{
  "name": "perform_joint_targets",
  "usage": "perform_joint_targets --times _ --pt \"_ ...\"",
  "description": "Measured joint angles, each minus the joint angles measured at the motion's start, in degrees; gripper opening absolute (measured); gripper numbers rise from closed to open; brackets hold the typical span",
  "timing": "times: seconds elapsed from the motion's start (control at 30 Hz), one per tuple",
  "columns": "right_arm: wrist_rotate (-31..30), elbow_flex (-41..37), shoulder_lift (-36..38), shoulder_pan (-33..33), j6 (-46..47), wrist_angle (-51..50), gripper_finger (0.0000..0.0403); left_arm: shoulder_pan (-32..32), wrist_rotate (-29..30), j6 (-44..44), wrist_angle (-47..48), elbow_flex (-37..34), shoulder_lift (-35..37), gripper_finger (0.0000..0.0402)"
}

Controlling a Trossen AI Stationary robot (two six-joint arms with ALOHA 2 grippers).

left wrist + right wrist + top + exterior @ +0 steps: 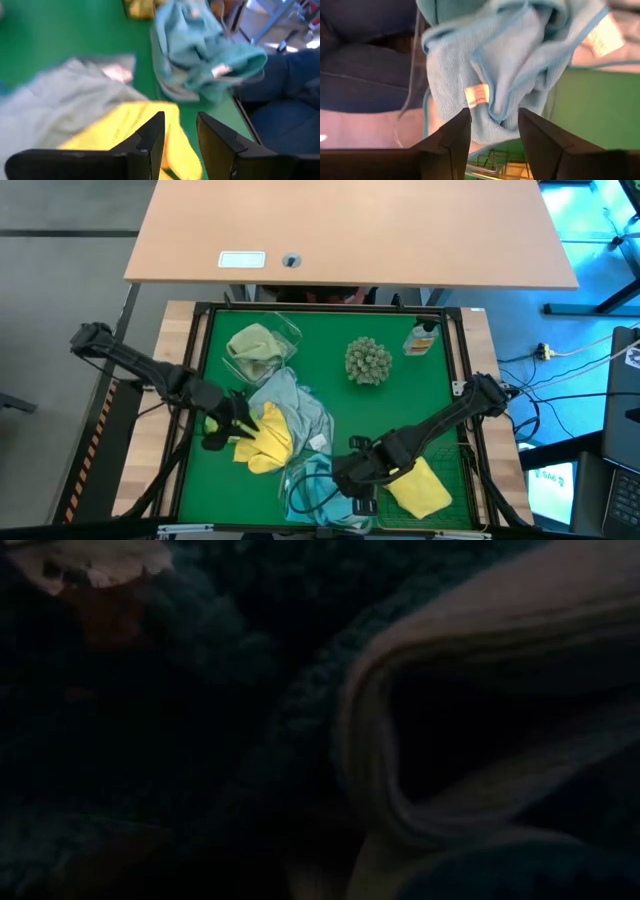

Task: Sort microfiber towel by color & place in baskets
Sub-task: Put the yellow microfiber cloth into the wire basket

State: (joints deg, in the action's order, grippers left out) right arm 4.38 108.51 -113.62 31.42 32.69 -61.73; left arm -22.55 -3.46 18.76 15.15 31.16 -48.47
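Note:
My left gripper (pixel 228 427) (pixel 180 132) is open, over a yellow towel (pixel 268 442) (pixel 125 130) that lies crumpled on the green mat beside a loose pile of light blue towels (pixel 295 405). My right gripper (pixel 345 480) (pixel 495 130) is open just short of the light blue towels (pixel 310 485) (pixel 510 65) heaped in a clear tub (pixel 415 75) at the near edge. Another yellow towel (pixel 420 490) lies in the wire basket (pixel 458 480). A lime green towel (pixel 255 345) sits in the far clear tub (pixel 290 332). My left gripper has its open fingers (pixel 150 137) standing over the yellow towel's edge (pixel 170 120), slanting down from the table's left; whether they touch the cloth, I cannot tell. My right gripper touches nothing that shows.
A grey-green spiky ball (pixel 368 360) and a small bottle with an orange label (pixel 422 338) stand on the far part of the mat. Bare mat lies between the ball and my right arm. Cloth right in front of the low camera darkens that view.

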Motion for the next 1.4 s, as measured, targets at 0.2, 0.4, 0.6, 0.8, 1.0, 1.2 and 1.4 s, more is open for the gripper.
perform_joint_targets --times 0.2,0.4,0.6,0.8,1.0,1.2,1.4 --pt "-4.61 5.69 0.02 0.04 -3.89 -1.11 0.0161 -5.35 1.41 4.9 -1.23 0.0 -7.68 0.0108" --pt "-9.96 7.12 0.02 0.02 -7.77 -1.03 0.0161 -10.07 1.55 5.07 -7.05 0.0 -16.37 0.0108" --pt "-10.25 7.12 0.02 0.04 -7.89 -1.01 0.0161 -11.69 3.68 5.09 -8.35 -0.02 -23.18 0.0108" --pt "-10.25 7.12 0.02 0.04 -7.9 -0.99 0.0161 -11.62 8.87 5.09 -8.38 -0.02 -27.3 0.0108" --pt "-10.24 7.12 0.02 0.04 -7.91 -0.96 0.0161 -11.62 8.65 5.12 -8.56 -0.02 -30.47 0.0108" --pt "-10.28 7.12 0.02 0.04 -7.91 -0.92 0.0161 -11.62 8.52 5.86 -8.87 -0.02 -33.01 0.0106" --pt "-10.46 7.12 0.02 0.04 -7.93 -0.92 0.0161 -11.62 7.25 6.88 -9.01 0.62 -32.04 0.0037"
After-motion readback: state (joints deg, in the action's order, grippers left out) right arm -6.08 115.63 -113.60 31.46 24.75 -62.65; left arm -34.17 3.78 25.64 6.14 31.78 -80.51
